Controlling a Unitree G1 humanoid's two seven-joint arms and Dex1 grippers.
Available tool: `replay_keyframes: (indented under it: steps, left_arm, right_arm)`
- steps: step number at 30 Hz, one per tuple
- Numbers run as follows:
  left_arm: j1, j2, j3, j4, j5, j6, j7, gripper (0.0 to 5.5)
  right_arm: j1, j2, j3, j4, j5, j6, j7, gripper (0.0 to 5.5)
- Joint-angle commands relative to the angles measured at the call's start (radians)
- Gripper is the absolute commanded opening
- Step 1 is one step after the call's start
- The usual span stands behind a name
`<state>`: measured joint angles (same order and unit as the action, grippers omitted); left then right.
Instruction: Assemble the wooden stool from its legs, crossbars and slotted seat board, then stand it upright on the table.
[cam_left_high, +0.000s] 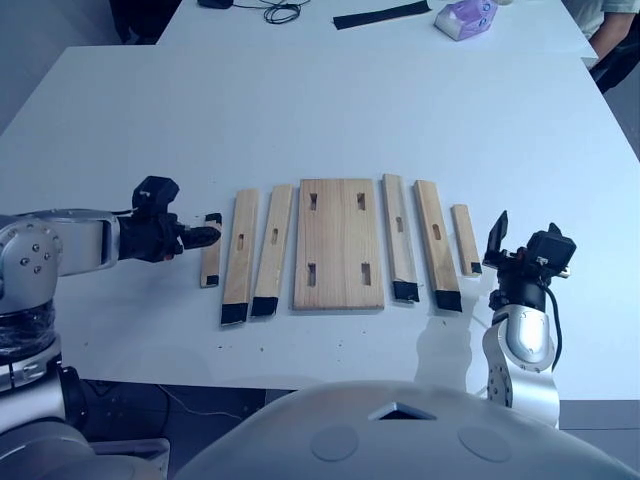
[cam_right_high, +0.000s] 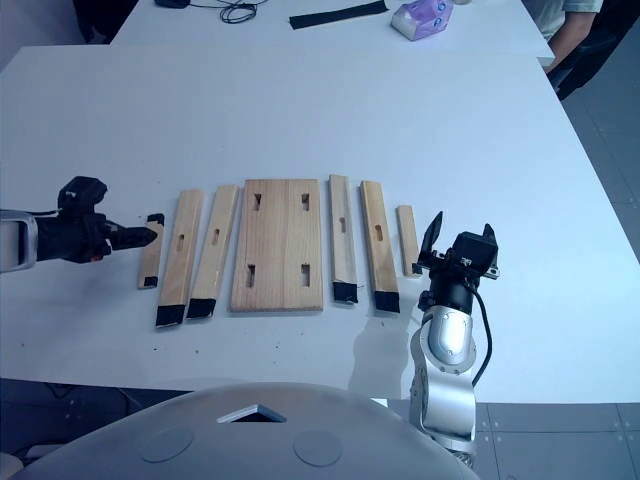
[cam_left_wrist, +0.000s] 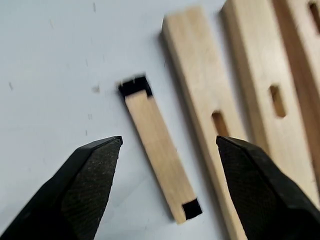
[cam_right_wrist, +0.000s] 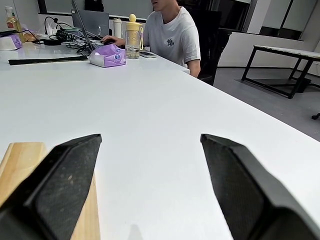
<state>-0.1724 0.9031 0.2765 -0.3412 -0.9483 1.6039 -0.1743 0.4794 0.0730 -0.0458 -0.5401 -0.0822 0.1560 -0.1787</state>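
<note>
The stool parts lie flat in a row on the white table (cam_left_high: 330, 110). The slotted seat board (cam_left_high: 338, 243) is in the middle. Two legs (cam_left_high: 240, 255) (cam_left_high: 272, 250) lie to its left and two more (cam_left_high: 400, 238) (cam_left_high: 437, 243) to its right. A short crossbar (cam_left_high: 211, 252) ends the row on the left, another (cam_left_high: 466, 239) on the right. My left gripper (cam_left_high: 213, 234) hovers open just above the left crossbar (cam_left_wrist: 160, 147), one finger on each side of it. My right gripper (cam_left_high: 527, 230) points forward, open and empty, just right of the right crossbar (cam_right_wrist: 20, 165).
A tissue pack (cam_left_high: 465, 18), a black strip (cam_left_high: 380, 15) and cables (cam_left_high: 280, 10) lie on a second table behind. The table's front edge (cam_left_high: 330, 378) runs close below the row of parts. Bare tabletop stretches beyond the parts.
</note>
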Motion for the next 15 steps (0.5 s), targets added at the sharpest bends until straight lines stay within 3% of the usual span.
replay_keyframes:
  steps: [1,15]
  left_arm:
    - [0.059,-0.012,0.038,-0.02,-0.04,0.01,0.1,3.5]
    - [0.109,-0.077,0.088,-0.026,-0.172,0.01,0.274,3.5]
  right_arm:
    - [-0.008,-0.012,-0.016,-0.013,0.0,0.016,0.013,3.65]
    - [-0.019,-0.018,-0.022,-0.019,0.0,0.036,0.035,3.65]
